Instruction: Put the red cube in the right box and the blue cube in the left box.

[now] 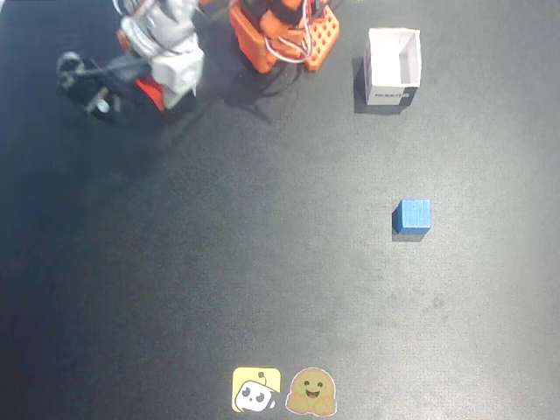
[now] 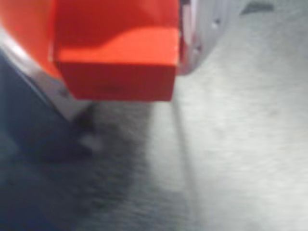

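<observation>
The red cube [image 2: 115, 62] fills the top of the wrist view, clamped between an orange jaw on its left and a pale jaw on its right. My gripper [image 2: 115, 82] is shut on it above the dark mat. In the fixed view the gripper [image 1: 147, 90] is at the top left, with a bit of the red cube [image 1: 150, 93] showing under the white arm. The blue cube [image 1: 411, 216] lies on the mat at the right, far from the gripper. The right box [image 1: 392, 66] stands open at the top right. The left box is hidden or out of view.
The orange arm base [image 1: 282, 35] with its wires stands at the top middle. Two stickers [image 1: 284, 390] lie at the bottom edge of the black mat [image 1: 262, 245]. A black motor part [image 1: 86, 80] sticks out left of the gripper.
</observation>
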Controlling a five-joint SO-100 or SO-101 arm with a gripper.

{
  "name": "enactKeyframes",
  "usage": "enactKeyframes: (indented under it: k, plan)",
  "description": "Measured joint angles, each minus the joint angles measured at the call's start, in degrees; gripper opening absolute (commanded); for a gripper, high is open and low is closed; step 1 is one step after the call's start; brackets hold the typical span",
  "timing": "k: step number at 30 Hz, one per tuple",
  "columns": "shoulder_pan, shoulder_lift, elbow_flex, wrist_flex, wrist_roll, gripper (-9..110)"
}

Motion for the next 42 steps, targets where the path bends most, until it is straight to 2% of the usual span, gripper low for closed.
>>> enactKeyframes:
  k: [23, 34, 42]
  plan:
    - [19.42, 3.87, 0.00, 5.98, -2.90, 12]
    - [20.39, 9.05, 1.58, 6.86, 3.16, 13]
    - [20.48, 9.14, 1.58, 6.86, 3.16, 22]
